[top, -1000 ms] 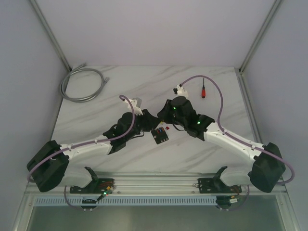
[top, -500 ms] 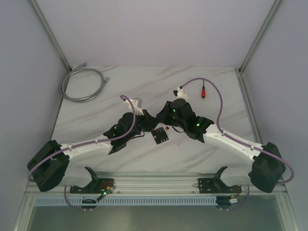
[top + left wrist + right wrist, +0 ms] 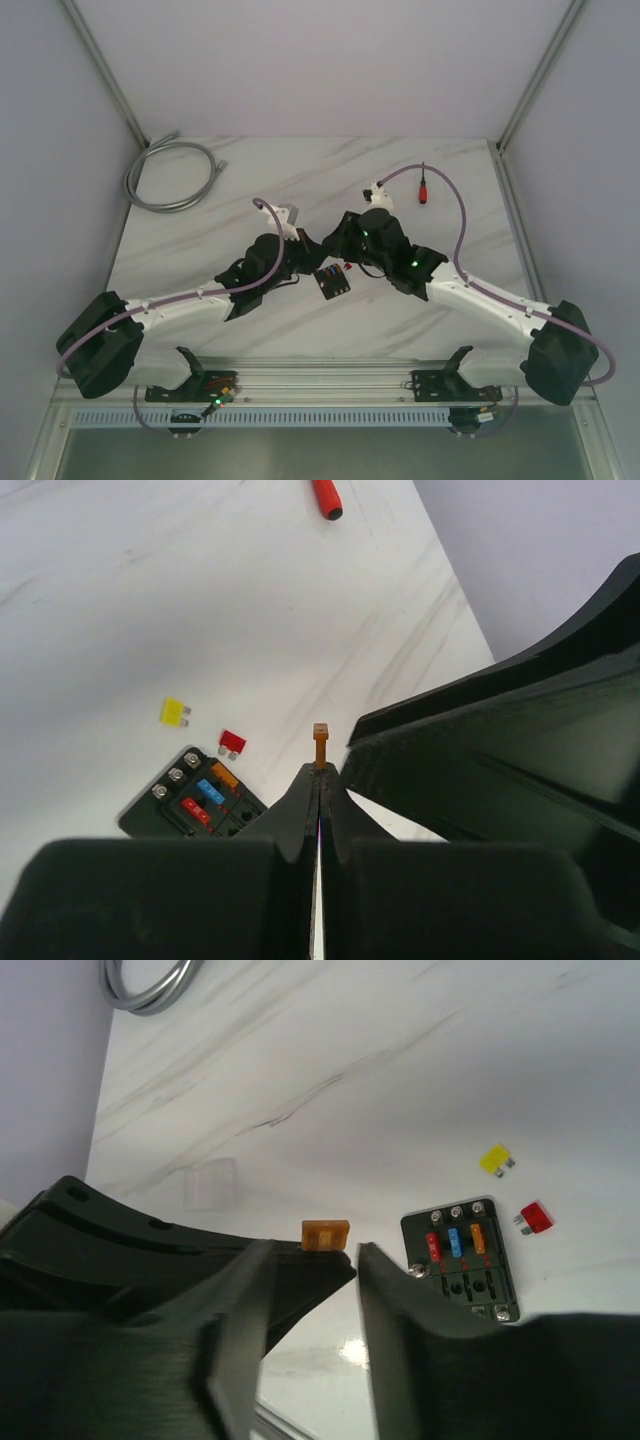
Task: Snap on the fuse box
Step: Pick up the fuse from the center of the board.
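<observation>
- One fuse box (image 3: 332, 281) lies flat on the marble surface (image 3: 220, 215), near its middle, between the two arms and just below where their tips meet.
- Three fuses sit side by side in the box: one red (image 3: 432, 1245), one blue (image 3: 454, 1242) and one orange (image 3: 477, 1238). The slots beside them hold nothing.
- A row of three silver screws (image 3: 456, 1212) lines one short end of the box.
- Two loose fuses lie on the surface just beyond the box: one yellow fuse (image 3: 496, 1158) and one red fuse (image 3: 536, 1217). They are apart from each other and neither touches the box.
- The left end effector (image 3: 320, 772) has its two fingers pressed together, clamped on one held orange fuse (image 3: 320, 742). The fuse stands up from the fingertips, off the surface and away from the box.
- The right end effector (image 3: 314, 1260) has its two fingers apart. The held orange fuse shows in the gap between their tips, and I cannot tell whether either finger touches it.
- The dark body of the right arm (image 3: 500, 770) fills the right side of the left wrist view, close to the left fingers.
- One red-handled screwdriver (image 3: 423, 188) lies toward the far right of the surface, well apart from the box.
- One grey coiled cable (image 3: 170, 175) lies at the far left corner.
- One small clear plastic piece (image 3: 211, 1183) lies on the surface on the far side of the left arm.
</observation>
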You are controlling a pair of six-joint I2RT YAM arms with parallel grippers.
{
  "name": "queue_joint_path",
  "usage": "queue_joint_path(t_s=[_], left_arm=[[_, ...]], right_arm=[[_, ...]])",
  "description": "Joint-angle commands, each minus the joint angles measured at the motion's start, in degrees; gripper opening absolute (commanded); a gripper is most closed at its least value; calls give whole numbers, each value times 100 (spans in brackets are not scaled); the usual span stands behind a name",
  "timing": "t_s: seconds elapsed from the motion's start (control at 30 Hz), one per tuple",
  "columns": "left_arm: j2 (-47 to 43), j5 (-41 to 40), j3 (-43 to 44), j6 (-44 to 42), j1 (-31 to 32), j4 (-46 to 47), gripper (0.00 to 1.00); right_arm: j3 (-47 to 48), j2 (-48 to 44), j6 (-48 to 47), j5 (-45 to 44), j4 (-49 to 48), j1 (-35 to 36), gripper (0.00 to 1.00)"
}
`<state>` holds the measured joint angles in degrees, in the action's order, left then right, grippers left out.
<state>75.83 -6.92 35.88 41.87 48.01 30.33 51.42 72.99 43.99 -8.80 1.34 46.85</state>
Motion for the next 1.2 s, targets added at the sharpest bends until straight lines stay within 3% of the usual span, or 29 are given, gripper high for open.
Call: queue_joint_path(t_s=[0.0, 0.13, 0.47, 0.6, 0.8, 1.17], left_arm=[[-122, -29, 138, -502, -4, -88, 0], [-310, 241, 93, -961, -138, -252, 0], [-948, 2499, 405, -2160, -319, -828, 0], [-1095, 3238, 570, -2254, -318, -871, 0], [-1385, 3809, 676, -2337, -318, -896, 0], [-1528, 4032, 649, -2289, -308, -825, 0]], right_arm=[[-97, -353, -232, -51, -66, -13, 51], [-62, -616, -971, 623, -72, -310, 61], [-8, -1471, -3430, 3381, -145, -875, 60], [179, -1610, -3817, 4304, -67, -979, 58], [363, -1661, -4183, 4806, 310, -1117, 52], [386, -1652, -4214, 5717, 379, -1318, 39]])
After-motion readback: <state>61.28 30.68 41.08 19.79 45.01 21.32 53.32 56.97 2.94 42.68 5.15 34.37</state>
